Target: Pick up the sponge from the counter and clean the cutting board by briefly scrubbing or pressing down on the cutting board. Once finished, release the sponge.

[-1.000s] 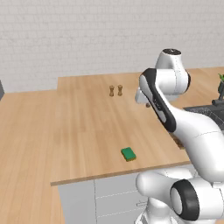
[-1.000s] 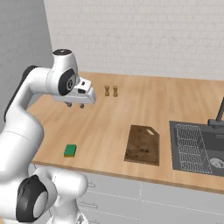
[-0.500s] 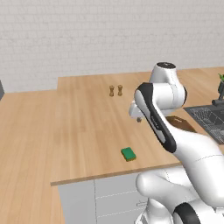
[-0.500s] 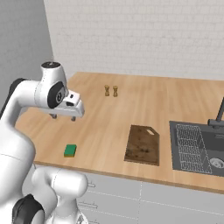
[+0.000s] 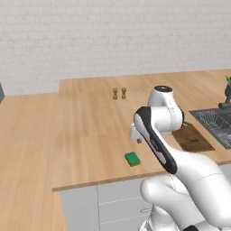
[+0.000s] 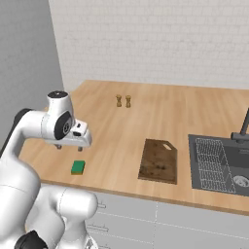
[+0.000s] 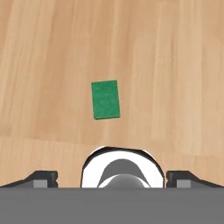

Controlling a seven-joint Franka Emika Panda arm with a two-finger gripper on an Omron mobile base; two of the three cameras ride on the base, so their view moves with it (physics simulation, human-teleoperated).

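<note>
Step in hand: approach to the pick, nothing grasped yet. The gripper [image 7: 112,178] is hovering above the desk [image 5: 81,135] w/ jaws released, spread wide and empty; both tips are showing far apart at the bottom corners of the hand view.

The sponge [image 7: 105,99] is lying flat on the desk, green side up, near the front edge, apart from the gripper and slightly ahead of it in the hand view. In the right base view the sponge [image 6: 78,167] is sitting just below the hand, well apart from the cutting board [image 6: 158,160], which lies to its right by the sink [image 6: 223,163].

Long axis: running up-down in the hand view, tilted only a touch, so roughly crossways to the line between the jaws.

Next move, prob.: shift fwd a bit to centre over the sponge, drop straight down, close across the short sides. Wrist turn looks unneeded.
</note>
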